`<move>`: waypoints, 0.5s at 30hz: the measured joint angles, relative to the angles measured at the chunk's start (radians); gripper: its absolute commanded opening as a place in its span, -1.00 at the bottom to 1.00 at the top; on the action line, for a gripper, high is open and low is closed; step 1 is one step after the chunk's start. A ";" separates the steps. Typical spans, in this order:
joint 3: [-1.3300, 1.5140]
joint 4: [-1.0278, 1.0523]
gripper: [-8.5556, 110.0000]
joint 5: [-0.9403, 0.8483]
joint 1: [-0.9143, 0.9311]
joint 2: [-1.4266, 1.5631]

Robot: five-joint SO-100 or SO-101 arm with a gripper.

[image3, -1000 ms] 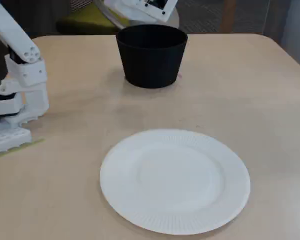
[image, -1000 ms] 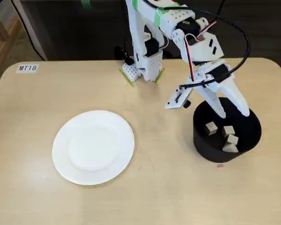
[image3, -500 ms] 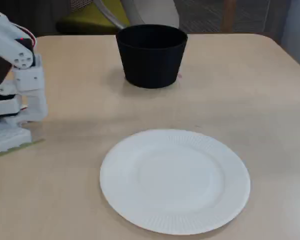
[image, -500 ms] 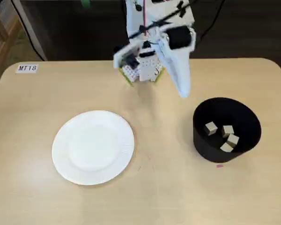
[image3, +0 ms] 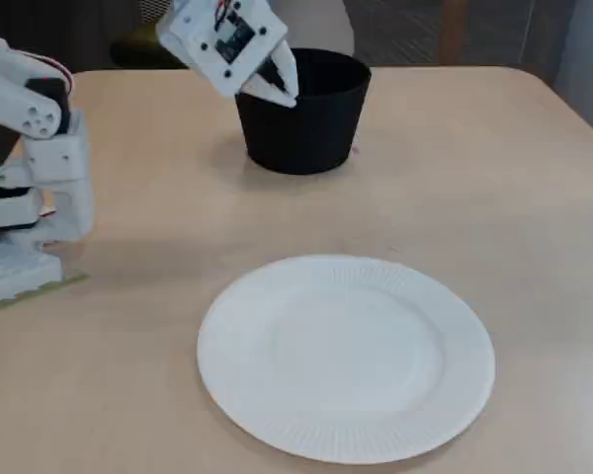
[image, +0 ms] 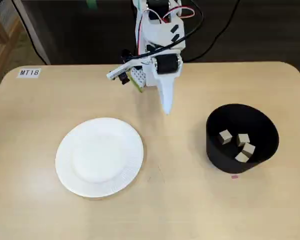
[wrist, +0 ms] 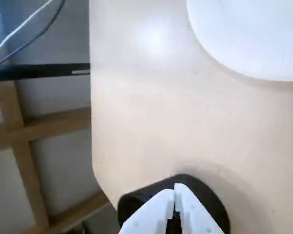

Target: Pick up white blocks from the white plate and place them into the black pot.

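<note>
The white plate lies empty on the table's left half in a fixed view; it also shows in the other fixed view and at the top right of the wrist view. The black pot stands upright to the right and holds several white blocks. My gripper is shut and empty, hanging above the table between plate and pot, nearer the arm's base. In the wrist view its closed tips sit in front of the pot. In the other fixed view the gripper overlaps the pot.
The arm's white base stands at the table's back edge. A label "MT18" is stuck at the far left corner. A small pink mark lies by the pot. The table edge and a wooden frame show in the wrist view.
</note>
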 measured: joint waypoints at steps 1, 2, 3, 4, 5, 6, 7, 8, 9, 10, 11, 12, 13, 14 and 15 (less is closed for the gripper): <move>0.028 -0.009 -0.90 0.000 0.000 0.015; 0.058 -0.020 -0.90 0.008 0.000 0.035; 0.091 -0.032 -0.90 0.014 -0.002 0.060; 0.124 -0.043 -0.90 0.020 -0.003 0.089; 0.156 -0.051 -0.90 0.025 0.003 0.120; 0.189 -0.058 -0.90 0.029 0.009 0.150; 0.218 -0.064 -0.90 0.031 0.017 0.178; 0.247 -0.072 -0.90 0.031 0.025 0.199; 0.268 -0.078 -0.90 0.031 0.028 0.212; 0.291 -0.087 -0.90 0.031 0.029 0.222; 0.314 -0.097 -0.90 0.032 0.029 0.235; 0.328 -0.107 -0.90 0.040 0.028 0.247; 0.354 -0.120 -0.90 0.048 0.026 0.268; 0.377 -0.132 -0.90 0.054 0.031 0.291; 0.403 -0.140 -0.90 0.061 0.038 0.316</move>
